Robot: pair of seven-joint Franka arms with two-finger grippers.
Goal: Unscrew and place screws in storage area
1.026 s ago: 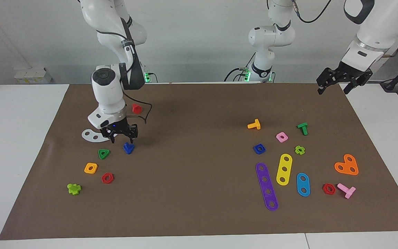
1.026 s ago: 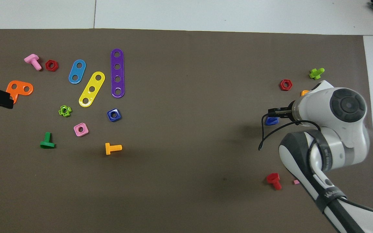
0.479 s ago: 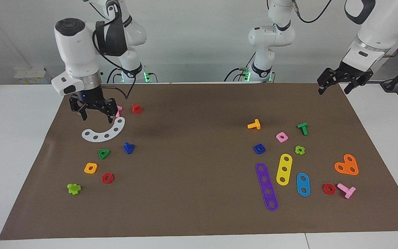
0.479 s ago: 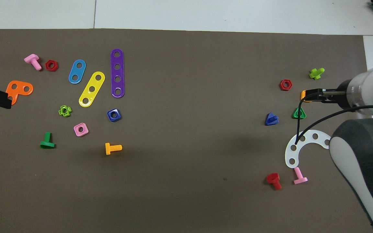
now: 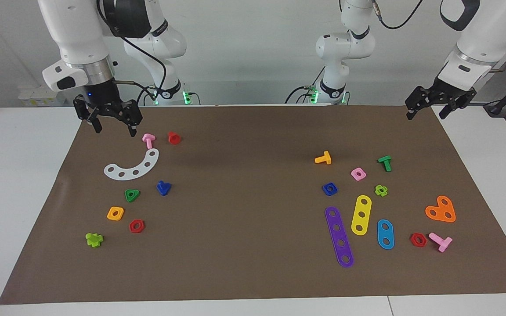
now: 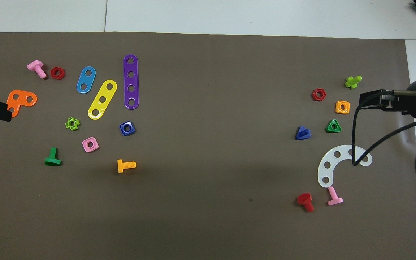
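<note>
The dark-blue bolt (image 5: 163, 188) with its triangular head lies on the brown mat (image 5: 253, 263) toward the right arm's end, stem up, beside a green triangular nut (image 5: 131, 195). It also shows in the overhead view (image 6: 302, 133). My right gripper (image 5: 114, 127) is open and empty, raised over the mat's edge at the right arm's end, well apart from the bolt; it and part of the arm show in the overhead view (image 6: 374, 99). My left gripper (image 5: 425, 113) is open and empty, and waits raised over the mat's corner at the left arm's end.
Around the bolt lie a white curved plate (image 5: 132, 167), a pink bolt (image 5: 148, 140), a red bolt (image 5: 174, 138), an orange nut (image 5: 115, 213), a red nut (image 5: 136, 226) and a lime piece (image 5: 94, 239). Toward the left arm's end lie a dark-blue square nut (image 5: 330, 188), coloured strips and more bolts.
My right gripper has risen from just over the dark-blue bolt and drawn back toward its base, empty. The bolt has stayed on the mat. The left arm has not moved.
</note>
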